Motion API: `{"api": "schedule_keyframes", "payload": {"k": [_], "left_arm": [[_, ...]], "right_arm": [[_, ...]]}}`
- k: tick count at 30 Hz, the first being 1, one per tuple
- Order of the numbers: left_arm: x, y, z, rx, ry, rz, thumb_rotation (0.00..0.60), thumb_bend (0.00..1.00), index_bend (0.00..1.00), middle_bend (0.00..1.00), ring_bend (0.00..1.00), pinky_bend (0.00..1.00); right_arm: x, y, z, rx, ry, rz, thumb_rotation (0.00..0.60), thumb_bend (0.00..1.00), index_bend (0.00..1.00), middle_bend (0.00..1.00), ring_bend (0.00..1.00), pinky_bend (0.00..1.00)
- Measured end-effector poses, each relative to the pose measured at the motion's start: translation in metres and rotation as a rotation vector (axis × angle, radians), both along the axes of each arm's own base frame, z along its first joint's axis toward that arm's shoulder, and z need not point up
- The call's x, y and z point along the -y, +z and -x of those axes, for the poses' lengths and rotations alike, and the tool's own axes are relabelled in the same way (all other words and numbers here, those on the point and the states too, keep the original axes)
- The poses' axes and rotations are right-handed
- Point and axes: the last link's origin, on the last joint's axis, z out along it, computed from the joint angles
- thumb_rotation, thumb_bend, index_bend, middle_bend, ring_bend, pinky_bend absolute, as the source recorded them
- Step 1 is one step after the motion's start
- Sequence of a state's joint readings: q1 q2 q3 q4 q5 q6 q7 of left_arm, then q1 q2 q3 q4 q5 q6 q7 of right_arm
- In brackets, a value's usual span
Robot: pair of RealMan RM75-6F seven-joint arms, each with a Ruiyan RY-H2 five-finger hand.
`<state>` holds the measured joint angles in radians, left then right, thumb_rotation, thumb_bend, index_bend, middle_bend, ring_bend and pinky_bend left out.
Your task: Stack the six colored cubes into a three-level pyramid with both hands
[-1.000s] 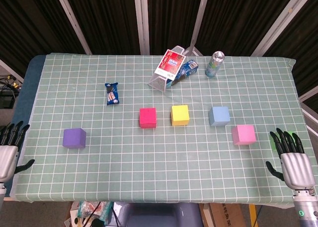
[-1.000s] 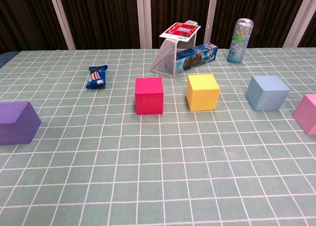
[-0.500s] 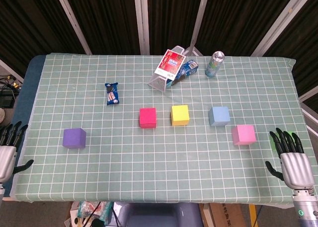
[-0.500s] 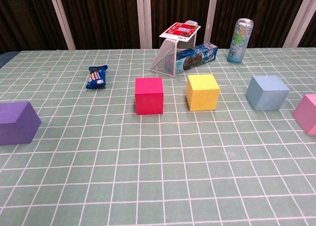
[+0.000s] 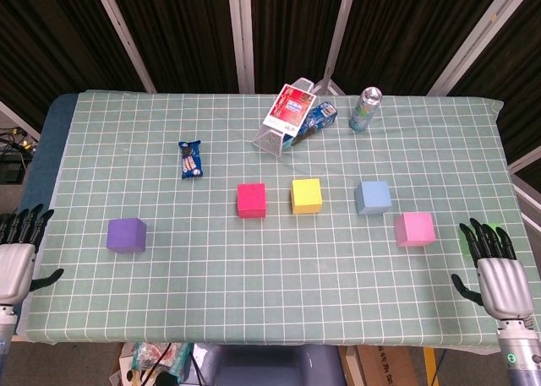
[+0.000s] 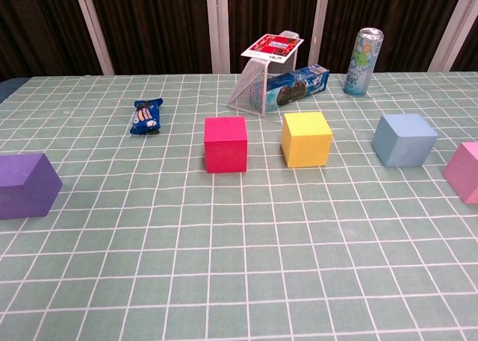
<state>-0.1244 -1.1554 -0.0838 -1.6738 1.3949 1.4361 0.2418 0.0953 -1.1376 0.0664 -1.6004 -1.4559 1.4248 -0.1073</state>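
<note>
At the near edge of the table with the green checked cloth (image 5: pixel 279 301), the left hand (image 5: pixel 15 259) hangs at the left corner and the right hand (image 5: pixel 499 276) at the right corner. Both show only in the head view, palms down, fingers apart and stretched forward, holding nothing. Just past the right hand's fingertips a sliver of something bright green (image 5: pixel 466 244) shows, mostly hidden by the fingers; it cannot be told what it is.

The purple foam cube (image 5: pixel 126 234) sits on the cloth nearest the left hand, a little ahead of it and to its right, not touching it. In the chest view this cube is cut off by the left frame edge. The pink foam cube (image 5: pixel 414 229) lies ahead of the right hand and to its left, apart from it; the chest view cuts it off at the right edge.

Farther in, three cubes stand in a loose row, each apart from the next: the magenta-red foam cube (image 5: pixel 251 199), the yellow foam cube (image 5: pixel 306 195) and the light blue foam cube (image 5: pixel 372 197). All are well away from both hands. Only five cubes can be made out.

Beyond the row, a small blue snack packet (image 5: pixel 191 159) lies flat to the left. At the far centre a silver wire-mesh basket (image 6: pixel 254 87) lies tipped on its side, its open mouth facing right. A blue cookie package (image 6: pixel 299 83) pokes out of it, partly inside, and a red-and-white card packet (image 6: pixel 272 45) rests on top of it. A tall green-and-silver drink can (image 6: pixel 363 61) stands upright to the right of it.
</note>
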Motion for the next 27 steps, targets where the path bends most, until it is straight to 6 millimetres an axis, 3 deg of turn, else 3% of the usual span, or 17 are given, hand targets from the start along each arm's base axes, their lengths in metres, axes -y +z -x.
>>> {"api": "schedule_keyframes", "payload": {"k": [6, 14, 27], "left_arm": [[-0.039, -0.003, -0.031, 0.034, -0.005, 0.027, 0.600, 0.05, 0.00, 0.08, 0.00, 0.06], [-0.100, -0.013, -0.092, 0.038, -0.075, 0.076, 0.600, 0.10, 0.00, 0.19, 0.00, 0.08], [-0.154, -0.058, -0.171, 0.099, -0.064, 0.236, 0.600, 0.10, 0.00, 0.21, 0.03, 0.11]], "right_arm": [[0.005, -0.003, 0.003, 0.019, -0.041, -0.006, 0.600, 0.32, 0.00, 0.00, 0.00, 0.00], [0.006, -0.003, 0.001, 0.042, -0.046, -0.009, 0.600, 0.32, 0.00, 0.00, 0.00, 0.00], [0.005, 0.001, 0.002, 0.083, -0.066, -0.020, 0.600, 0.32, 0.00, 0.00, 0.00, 0.00]]}}
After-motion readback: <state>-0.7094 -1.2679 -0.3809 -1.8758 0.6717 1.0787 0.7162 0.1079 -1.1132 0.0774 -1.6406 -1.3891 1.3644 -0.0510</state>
